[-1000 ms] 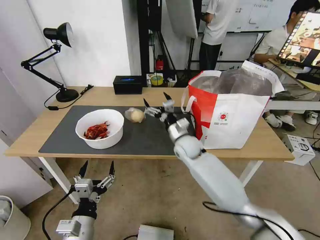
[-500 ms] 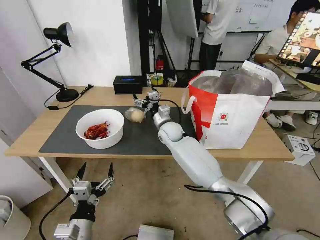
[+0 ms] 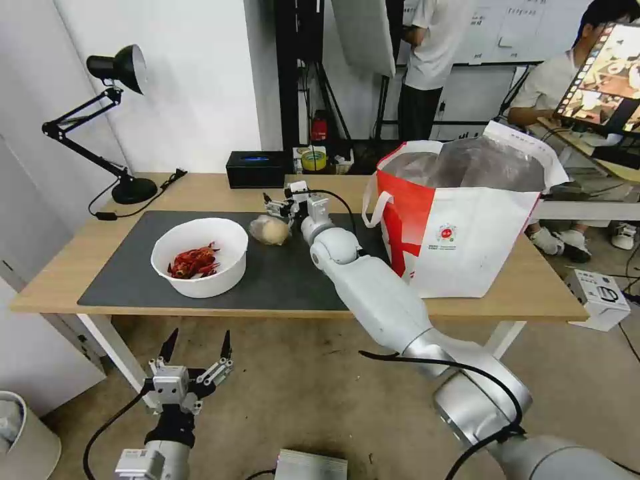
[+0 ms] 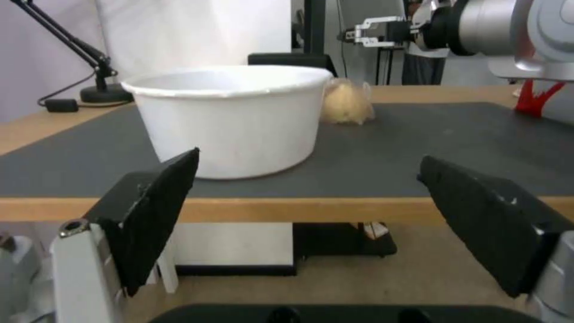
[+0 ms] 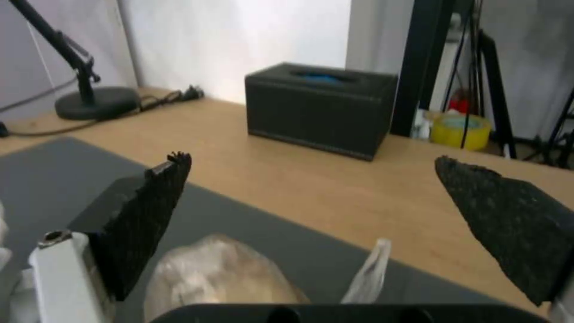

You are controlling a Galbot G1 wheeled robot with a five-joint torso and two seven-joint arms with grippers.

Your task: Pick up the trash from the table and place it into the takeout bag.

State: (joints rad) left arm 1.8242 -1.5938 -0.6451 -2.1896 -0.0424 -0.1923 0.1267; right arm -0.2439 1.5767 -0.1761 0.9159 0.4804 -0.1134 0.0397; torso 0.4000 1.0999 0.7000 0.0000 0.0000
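The clear bag with the pale bun [image 3: 270,230] lies on the dark mat [image 3: 293,273] of the table [image 3: 200,190]. My right gripper [image 3: 281,203] hovers open just behind and above it. In the right wrist view the bun bag [image 5: 221,273] sits low between the spread fingers [image 5: 150,206]. The white bowl of red crayfish shells [image 3: 199,257] stands on the mat to the left of the bun. At the table's right end is the white-and-red takeout bag [image 3: 467,220], its top open. My left gripper [image 3: 195,341] is held open in front of the table's front edge, facing the bowl [image 4: 230,119].
A black tissue box [image 3: 255,169] stands at the back of the table, just beyond the right gripper. A black desk lamp [image 3: 127,190] with its cord occupies the back left corner. A yellow tape roll [image 5: 457,130] lies behind the table. People stand in the room beyond.
The right arm has swung left, away from the takeout bag's side, and its open gripper now sits over the bun bag. The left gripper has shifted slightly lower.
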